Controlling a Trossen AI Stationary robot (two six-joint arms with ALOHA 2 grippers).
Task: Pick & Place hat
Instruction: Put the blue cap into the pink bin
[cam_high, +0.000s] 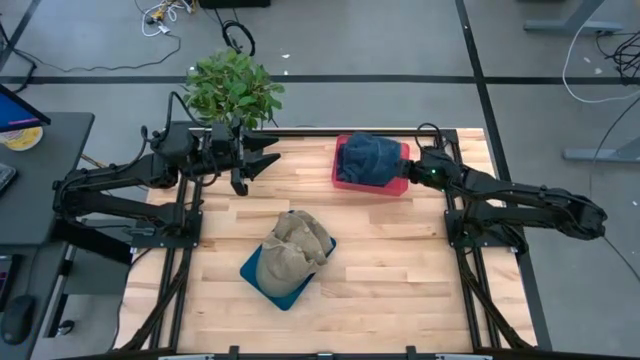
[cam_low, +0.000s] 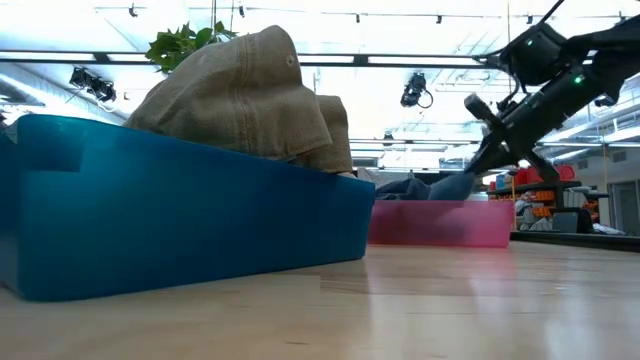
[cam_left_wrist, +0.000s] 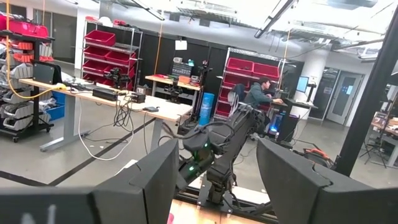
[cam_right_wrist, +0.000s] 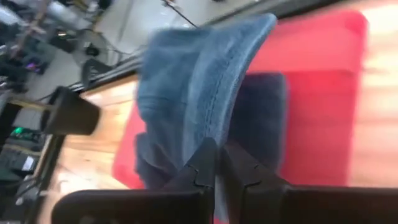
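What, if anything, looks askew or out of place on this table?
The tan hat bulges crumpled over the blue bin's rim rather than sitting inside. The blue hat in the red bin is pinched by the right gripper. Nothing is spilled.

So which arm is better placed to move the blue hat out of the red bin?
Right. The right gripper is already shut on the blue hat over the red bin. The left gripper hangs open, away from both bins.
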